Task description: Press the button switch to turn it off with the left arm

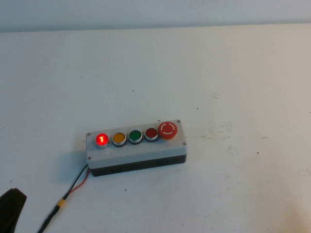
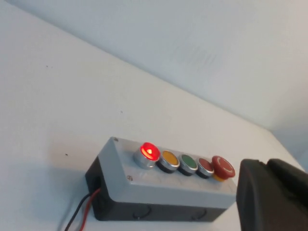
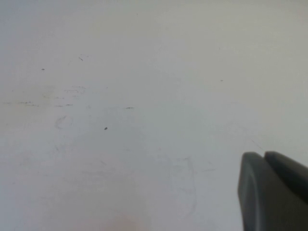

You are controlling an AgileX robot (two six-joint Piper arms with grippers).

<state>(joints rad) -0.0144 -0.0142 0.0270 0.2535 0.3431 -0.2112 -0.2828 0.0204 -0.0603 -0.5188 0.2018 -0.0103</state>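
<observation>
The button switch (image 1: 102, 140) is glowing red at the left end of the grey box (image 1: 136, 148), mid-frame. My left claw (image 1: 10, 209) is sitting bottom left, well apart. Right claw (image 3: 274, 192) is hanging over bare table (image 1: 233, 73). Can't tell if either's clenched.

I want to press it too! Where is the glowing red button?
The button switch glows at the left end of the grey box, beside the yellow button. The left gripper waits at the table's near-left corner; the right gripper is elsewhere.
</observation>
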